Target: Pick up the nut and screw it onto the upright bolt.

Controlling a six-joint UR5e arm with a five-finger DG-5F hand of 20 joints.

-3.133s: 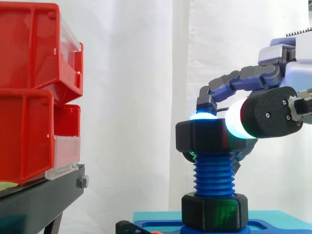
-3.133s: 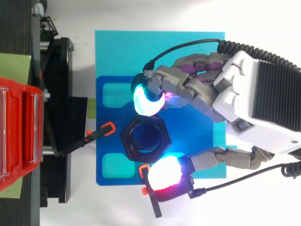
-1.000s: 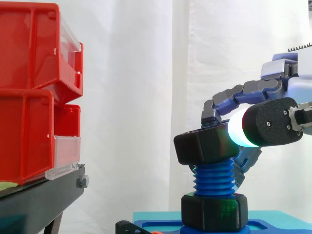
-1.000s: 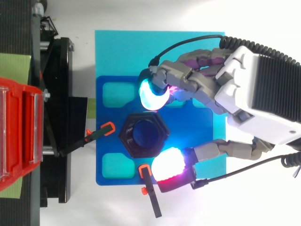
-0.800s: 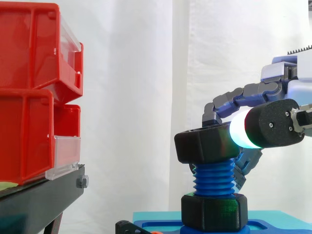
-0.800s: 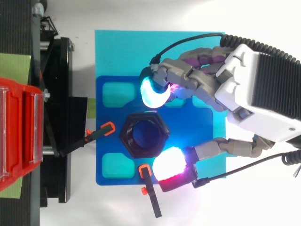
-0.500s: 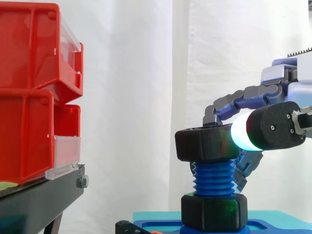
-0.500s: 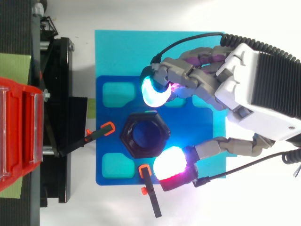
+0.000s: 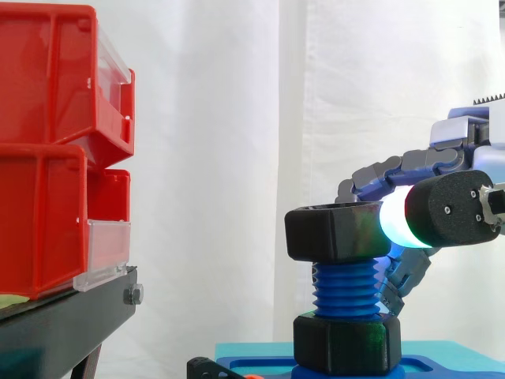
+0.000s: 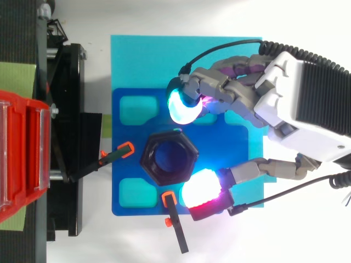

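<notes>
From the side, the black nut [image 9: 335,231] is seen sitting level atop the blue bolt [image 9: 346,290], one glowing pad [image 9: 394,223] of the hand [image 9: 454,212] against it. From above, fingers [image 10: 214,85] are spread loosely around it, nothing gripped.

The nut [image 9: 337,231] is level again, no longer tipped as it was a second ago, and sits lower on the bolt [image 9: 347,288] than three seconds back, with less thread bare beneath it. The hand [image 10: 299,109] is farther toward the right edge than before. Its cyan fingertip [image 10: 184,107], earlier on the nut's top, now stands clear of it.
</notes>
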